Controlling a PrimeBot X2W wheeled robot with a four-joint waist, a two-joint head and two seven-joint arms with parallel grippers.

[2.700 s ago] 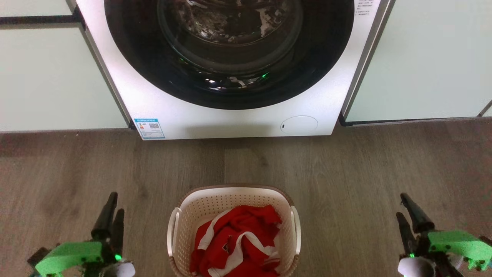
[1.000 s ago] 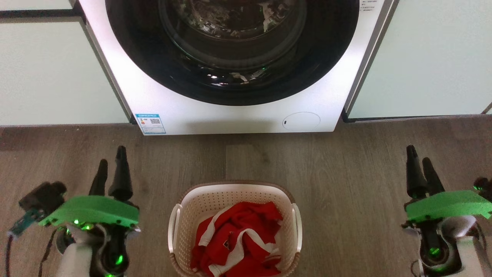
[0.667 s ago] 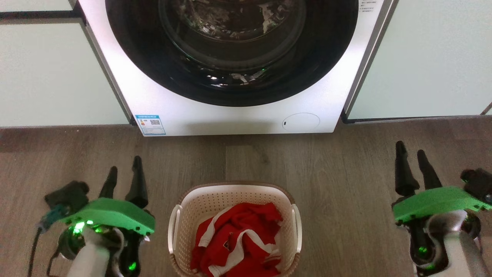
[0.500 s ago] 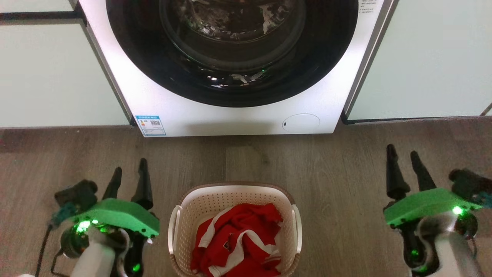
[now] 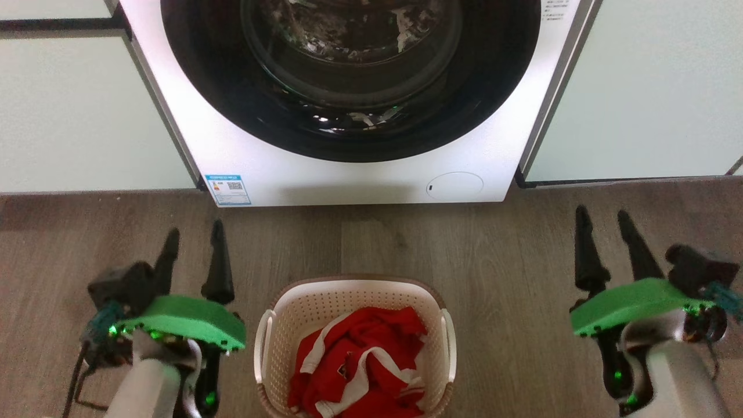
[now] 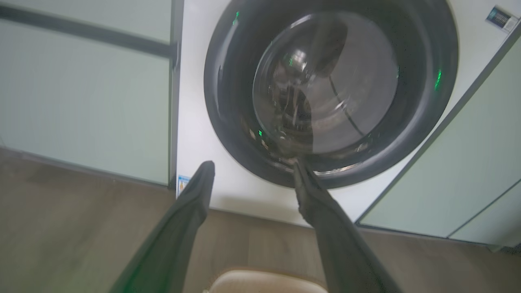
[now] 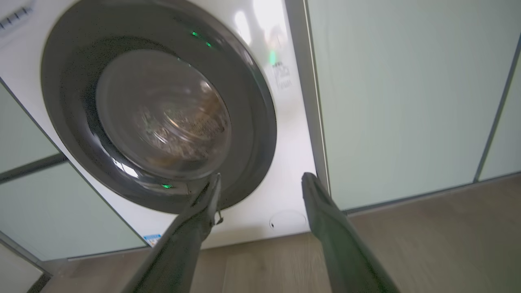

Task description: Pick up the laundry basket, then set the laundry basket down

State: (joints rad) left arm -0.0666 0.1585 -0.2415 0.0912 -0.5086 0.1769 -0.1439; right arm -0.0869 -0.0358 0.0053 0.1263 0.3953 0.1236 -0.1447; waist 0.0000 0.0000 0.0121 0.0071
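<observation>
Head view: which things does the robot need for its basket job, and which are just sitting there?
For the job: cream-white perforated plastic laundry basket with brown rim; left gripper, open; right gripper, open.
Just there: white front-loading washing machine; red-and-white garment inside the basket; pale green cabinet panels; grey-brown wood floor.

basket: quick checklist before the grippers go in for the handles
1. Left gripper open: ok.
2. Right gripper open: ok.
3. Basket upright on the floor: ok.
4. Left handle and right handle uncovered: ok; the red garment lies inside the basket.
5. Grippers at the handles: not ok; both hang out to the sides, apart from the basket, the right one farther off.
6. Basket weight: cannot tell.
</observation>
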